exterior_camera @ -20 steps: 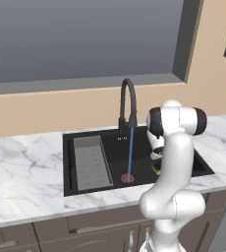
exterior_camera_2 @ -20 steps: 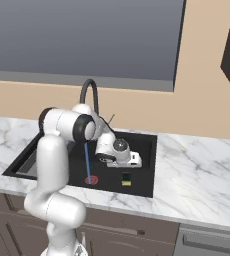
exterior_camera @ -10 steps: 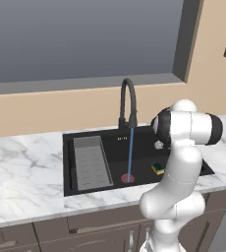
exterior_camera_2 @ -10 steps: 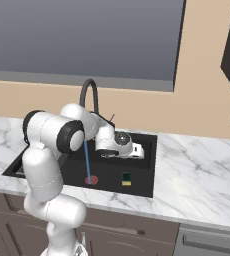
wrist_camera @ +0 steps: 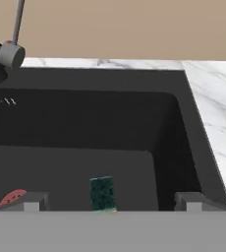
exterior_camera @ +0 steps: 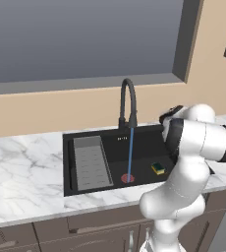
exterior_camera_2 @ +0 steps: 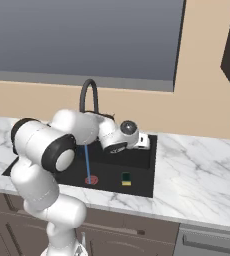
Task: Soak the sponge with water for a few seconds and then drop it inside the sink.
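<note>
While water (exterior_camera: 130,153) streams toward the red drain (exterior_camera: 127,177), the sponge (wrist_camera: 102,193) lies in the sink (exterior_camera: 147,140) below the spread, empty gripper (wrist_camera: 107,201); the small white marks on the sink wall are too small to read.

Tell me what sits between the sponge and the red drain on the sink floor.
Nothing: in the right base view, bare black sink floor separates the sponge from the red drain.

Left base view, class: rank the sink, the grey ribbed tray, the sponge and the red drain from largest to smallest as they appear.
1. sink
2. grey ribbed tray
3. sponge and red drain: they look about alike, so no ranking between them.
</note>
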Controlling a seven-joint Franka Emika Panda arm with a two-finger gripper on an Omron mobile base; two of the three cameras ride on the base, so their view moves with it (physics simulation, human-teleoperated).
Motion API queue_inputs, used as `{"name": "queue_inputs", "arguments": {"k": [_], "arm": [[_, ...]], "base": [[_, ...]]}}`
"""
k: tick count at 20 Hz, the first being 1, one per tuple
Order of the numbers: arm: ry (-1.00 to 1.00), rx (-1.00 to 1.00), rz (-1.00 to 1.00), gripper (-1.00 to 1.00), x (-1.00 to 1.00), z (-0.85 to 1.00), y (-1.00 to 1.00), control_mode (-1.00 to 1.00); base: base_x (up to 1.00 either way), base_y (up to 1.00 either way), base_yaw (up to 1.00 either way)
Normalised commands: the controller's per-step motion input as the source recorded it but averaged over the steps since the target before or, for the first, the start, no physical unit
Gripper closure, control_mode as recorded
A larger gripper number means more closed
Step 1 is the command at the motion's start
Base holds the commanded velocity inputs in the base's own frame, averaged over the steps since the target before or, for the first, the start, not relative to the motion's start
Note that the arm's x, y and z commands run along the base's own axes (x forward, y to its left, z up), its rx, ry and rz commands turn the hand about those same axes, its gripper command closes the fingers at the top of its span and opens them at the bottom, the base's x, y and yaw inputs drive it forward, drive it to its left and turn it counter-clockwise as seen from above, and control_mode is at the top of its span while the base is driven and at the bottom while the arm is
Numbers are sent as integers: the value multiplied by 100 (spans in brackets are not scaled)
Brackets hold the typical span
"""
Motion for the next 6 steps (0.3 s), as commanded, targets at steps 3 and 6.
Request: {"name": "queue_inputs", "arguments": {"k": [3,6], "arm": [[2,0,0,-100,-9,79,-21,-100],[3,0,0,-100,-18,68,-17,-100]], "base": [[0,0,0],[0,0,0]]}}
